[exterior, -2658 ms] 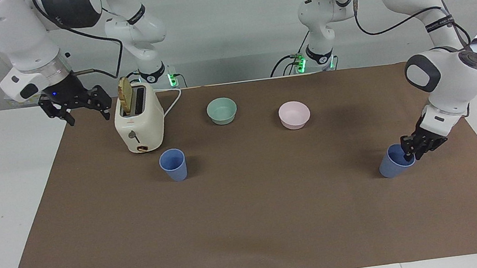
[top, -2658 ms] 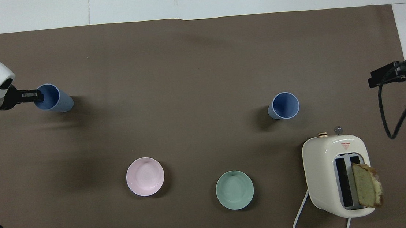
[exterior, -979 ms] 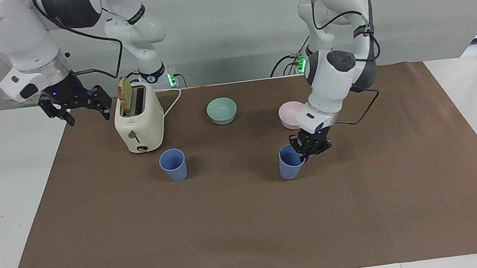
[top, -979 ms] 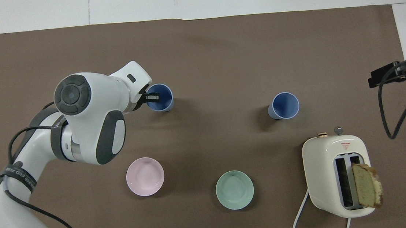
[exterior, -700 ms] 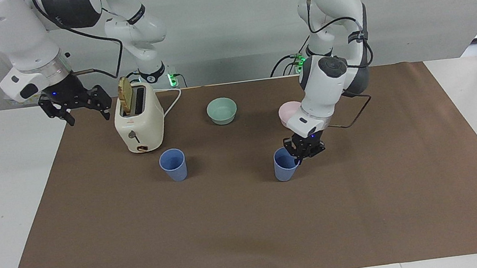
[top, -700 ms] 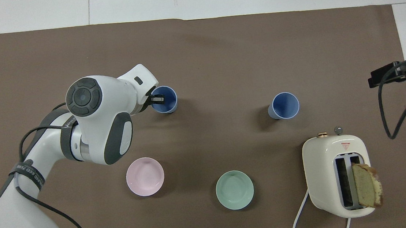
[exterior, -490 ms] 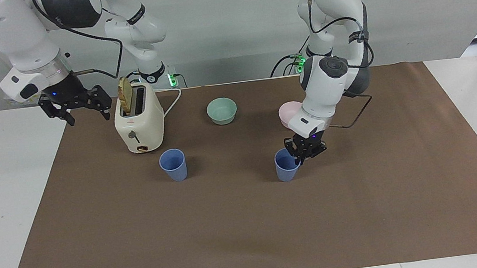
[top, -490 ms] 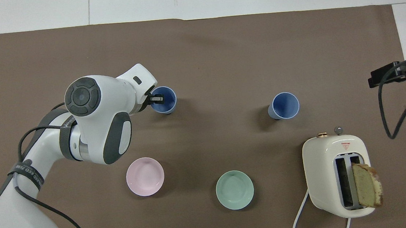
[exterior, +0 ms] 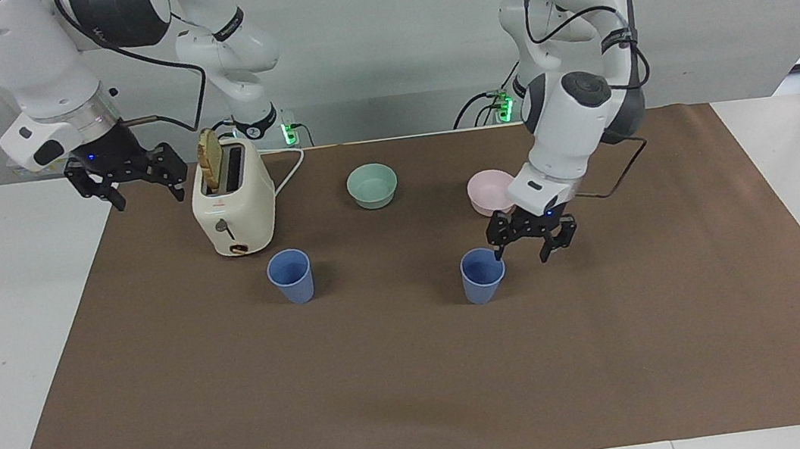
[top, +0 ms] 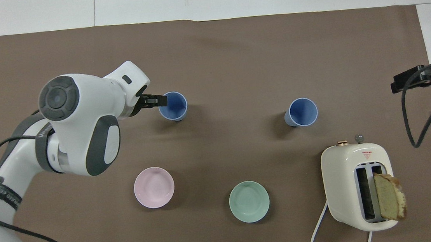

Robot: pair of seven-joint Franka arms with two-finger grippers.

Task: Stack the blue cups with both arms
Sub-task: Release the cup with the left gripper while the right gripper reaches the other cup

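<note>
Cups unstacked; both stood upright and apart on the table (exterior: 418,375).
Left gripper (exterior: 533,248) hung just beside 1 blue cup (exterior: 483,275), fingers spread, holding nothing. Right gripper (exterior: 128,183) waited open near the toaster (exterior: 234,207); it should clasp the other blue cup (exterior: 290,276) by its wall, kept level.

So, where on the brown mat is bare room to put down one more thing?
The widest bare stretch of the brown paper mat lies farther from the robots than both small blue plastic cups. It is crowded nearer to the robots: cream toaster, mint-green bowl, pink bowl.
</note>
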